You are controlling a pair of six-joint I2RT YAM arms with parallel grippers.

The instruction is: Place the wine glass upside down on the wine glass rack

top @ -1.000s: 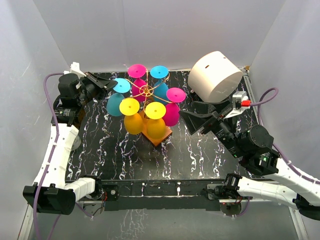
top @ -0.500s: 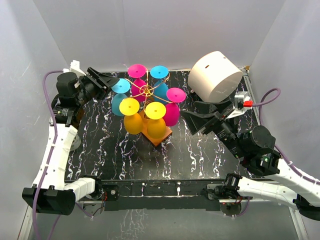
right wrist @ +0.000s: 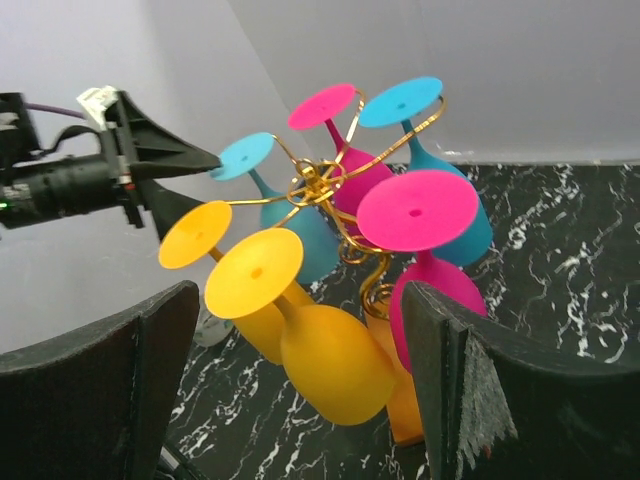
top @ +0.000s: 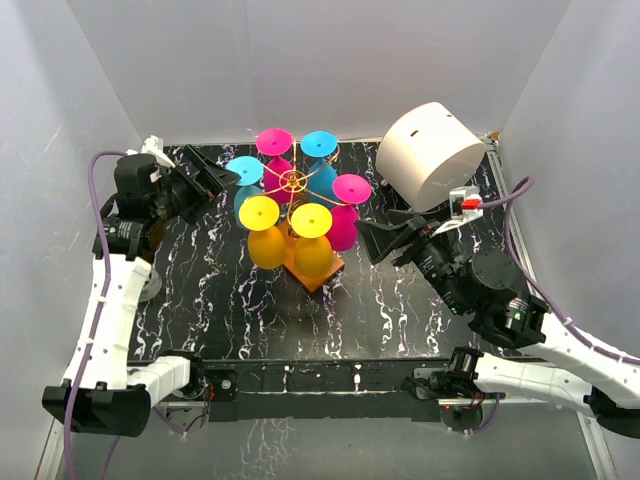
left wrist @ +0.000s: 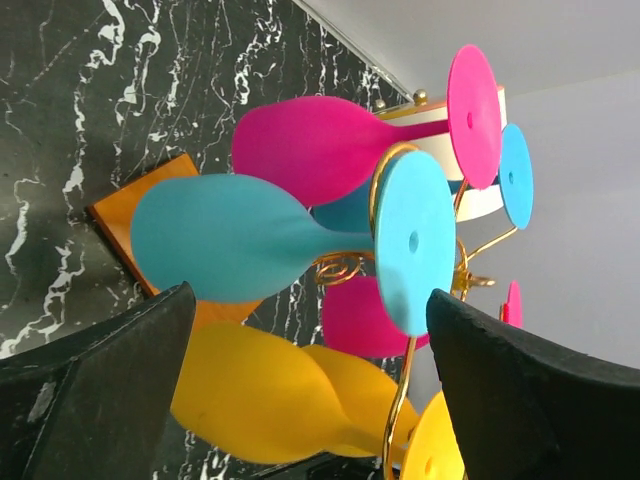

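The wine glass rack (top: pixel 293 180), gold wire on an orange base (top: pixel 320 270), stands mid-table with several coloured glasses hanging upside down. The blue wine glass (top: pixel 245 171) hangs on its left arm, foot up. My left gripper (top: pixel 218 175) is open just left of that foot and touches nothing. In the left wrist view the blue wine glass (left wrist: pixel 230 240) lies beyond the open left gripper (left wrist: pixel 310 300), free of both fingers. My right gripper (top: pixel 375 240) is open and empty to the right of the rack. In its wrist view the right gripper (right wrist: pixel 300 295) frames a yellow glass (right wrist: pixel 330 365).
A large white cylinder (top: pixel 430 152) lies on its side at the back right, close behind my right arm. A small pale round thing (top: pixel 150 285) sits at the table's left edge. White walls close in the back and both sides.
My left gripper went from shut on the blue glass to open, and the glass swung in to hang on the rack. The right arm shifted slightly left toward the rack.
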